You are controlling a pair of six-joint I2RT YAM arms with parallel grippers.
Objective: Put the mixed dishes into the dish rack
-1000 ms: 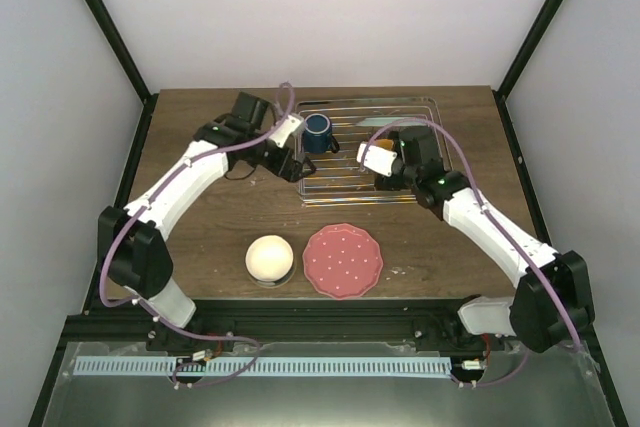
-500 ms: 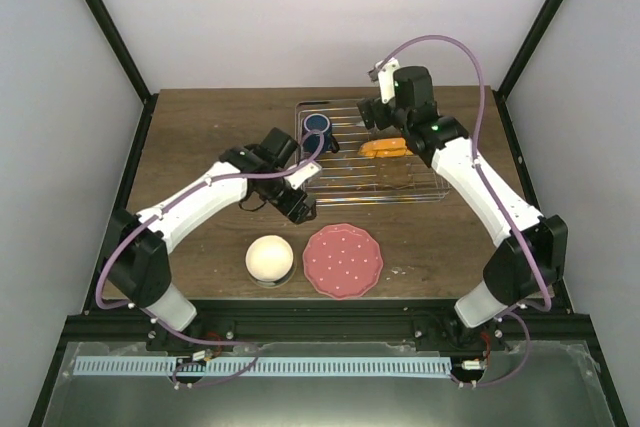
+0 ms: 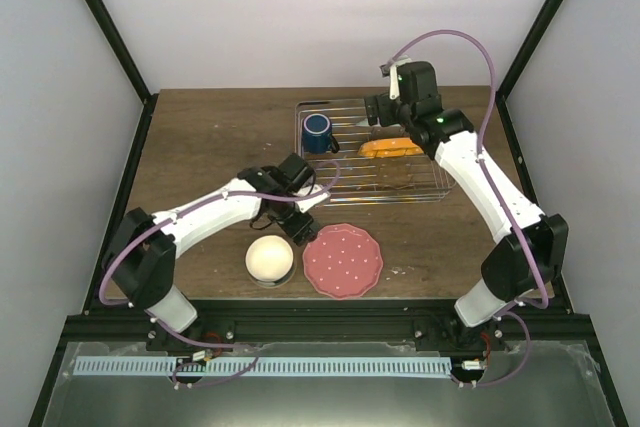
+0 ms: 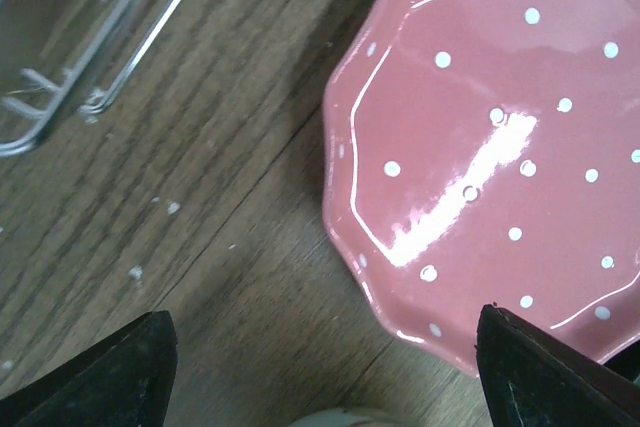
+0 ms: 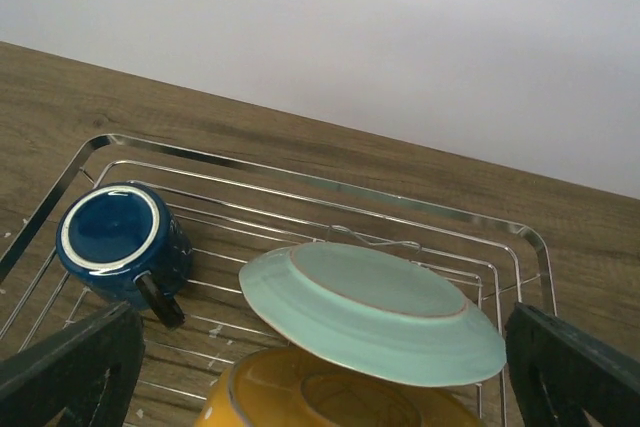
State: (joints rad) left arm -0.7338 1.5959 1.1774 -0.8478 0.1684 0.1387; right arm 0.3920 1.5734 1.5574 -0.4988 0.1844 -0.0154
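The chrome dish rack (image 3: 420,187) stands at the far middle-right of the table. In it are the dark blue mug (image 3: 318,132) at its far left, also seen in the right wrist view (image 5: 112,237), a mint-green plate (image 5: 370,312) tilted with its underside showing, and an orange bowl's underside (image 3: 392,147) in front of it. My right gripper (image 3: 378,112) is open and empty above the rack's far edge. The cream-white bowl (image 3: 269,258) and the scalloped pink-red dotted plate (image 3: 343,260) lie on the near table. My left gripper (image 3: 303,227) is open and empty just above the table at the plate's (image 4: 500,147) left rim.
The rack's near-left corner (image 4: 90,97) shows at the top left of the left wrist view. A sliver of the cream bowl (image 4: 345,417) shows between the left fingers. White walls and black frame posts bound the wooden table (image 3: 200,147).
My left gripper has moved from the mug at the rack to the near gap between the bowl and the pink plate. My right gripper has risen to the rack's far edge.
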